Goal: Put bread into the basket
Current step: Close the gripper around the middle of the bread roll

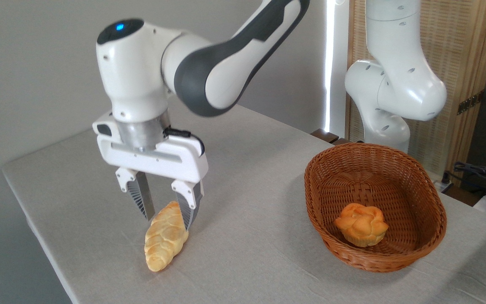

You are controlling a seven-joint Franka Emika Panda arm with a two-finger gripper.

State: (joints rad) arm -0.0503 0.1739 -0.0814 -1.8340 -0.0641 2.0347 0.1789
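Nearest to us lies the bread (163,238), a long pale golden braided loaf resting on the grey table (251,253) at the left of the scene, its lower tapered end pointing toward us and its upper end tucked up between the fingers of the gripper (169,221). We see the two ribbed fingers (140,200) angling down and inward on either side of that upper end, close against the loaf, with the hand fully open around it; whether it is actually pressing the crust we cannot tell, and the loaf appears to lie on the tabletop. Above the gripper we follow the white wrist, with a small blue light on top, back into the grey and white arm (222,71) that runs up and to the right. Well apart from the loaf, on the right of the table, stands the basket (420,198), an oval of reddish-brown wicker with sloping sides. Inside it, toward its near end, we find a round orange knotted bun (362,223) sitting on the woven floor. Behind the basket rises the white base of the robot (395,84), in front of a pale slatted screen (458,55), and a few dark cables (479,173) lie at the far right edge.
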